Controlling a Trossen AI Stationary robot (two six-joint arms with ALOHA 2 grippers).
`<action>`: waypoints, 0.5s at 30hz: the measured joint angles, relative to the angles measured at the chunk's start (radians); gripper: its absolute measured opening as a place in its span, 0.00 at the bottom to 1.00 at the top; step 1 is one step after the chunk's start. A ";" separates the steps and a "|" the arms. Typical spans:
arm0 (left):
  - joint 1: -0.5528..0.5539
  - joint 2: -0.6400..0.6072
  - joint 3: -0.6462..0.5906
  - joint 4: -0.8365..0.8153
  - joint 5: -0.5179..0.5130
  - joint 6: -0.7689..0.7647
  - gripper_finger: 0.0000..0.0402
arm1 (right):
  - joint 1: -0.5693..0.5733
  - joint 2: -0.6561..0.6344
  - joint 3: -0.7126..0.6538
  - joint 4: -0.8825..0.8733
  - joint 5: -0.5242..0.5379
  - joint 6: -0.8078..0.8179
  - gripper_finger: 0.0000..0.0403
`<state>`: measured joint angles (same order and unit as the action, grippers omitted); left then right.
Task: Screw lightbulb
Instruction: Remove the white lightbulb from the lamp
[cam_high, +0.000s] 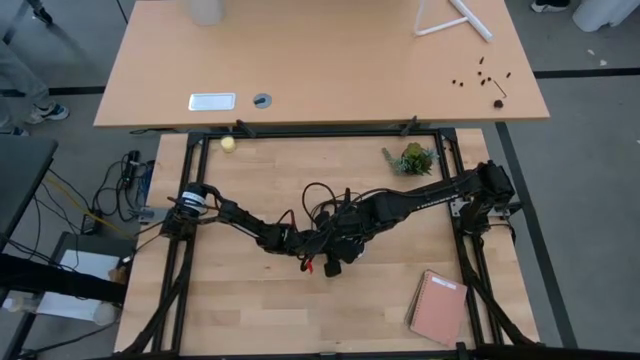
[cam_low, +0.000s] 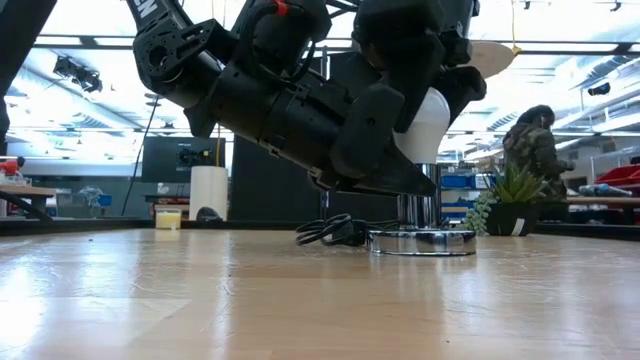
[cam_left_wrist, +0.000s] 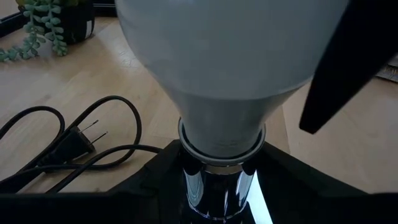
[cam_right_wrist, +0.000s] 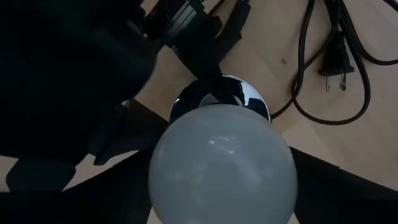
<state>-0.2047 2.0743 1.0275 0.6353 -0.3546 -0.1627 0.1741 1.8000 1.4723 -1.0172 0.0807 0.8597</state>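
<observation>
The white lightbulb (cam_low: 428, 125) stands upright in a chrome socket stem (cam_low: 420, 210) on a round silver disc (cam_low: 420, 241), mid-table. My right gripper (cam_right_wrist: 224, 180) comes down over the bulb's globe (cam_right_wrist: 224, 165) and is shut on it. It hides the bulb in the high view. My left gripper (cam_left_wrist: 214, 199) reaches in low from the table's left and is shut on the stem just below the bulb's collar (cam_left_wrist: 221, 146). The two grippers meet at the table's middle (cam_high: 330, 245). My left gripper pinches the chrome stem (cam_left_wrist: 214, 186) between its two fingers (cam_left_wrist: 155, 186), right under the bulb's collar. The fingers come almost level from the table's left. The disc stays flat on the table. My right gripper has the globe's wide part (cam_right_wrist: 289, 174) between its two fingers (cam_right_wrist: 348, 193), one on each side. They point down from above. The bulb stands upright in the socket.
The socket's black cord and plug (cam_right_wrist: 336, 62) lie coiled just beyond the disc. A small potted plant (cam_high: 412, 158) stands at the far right, a yellowish candle in a small glass at the far left, and a pink notebook (cam_high: 438, 307) at the near right.
</observation>
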 joint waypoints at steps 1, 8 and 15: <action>0.000 0.000 0.000 0.000 0.000 0.000 0.46 | 0.000 0.000 0.000 0.001 0.000 -0.003 0.76; 0.000 0.000 0.000 -0.001 -0.007 -0.002 0.46 | -0.001 0.000 -0.002 0.028 0.006 -0.049 0.71; 0.000 0.000 -0.001 -0.001 -0.003 0.002 0.46 | -0.001 0.025 -0.027 0.078 0.004 -0.084 0.84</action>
<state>-0.2050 2.0739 1.0264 0.6342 -0.3576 -0.1604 0.1734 1.8245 1.4448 -0.9388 0.0846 0.7752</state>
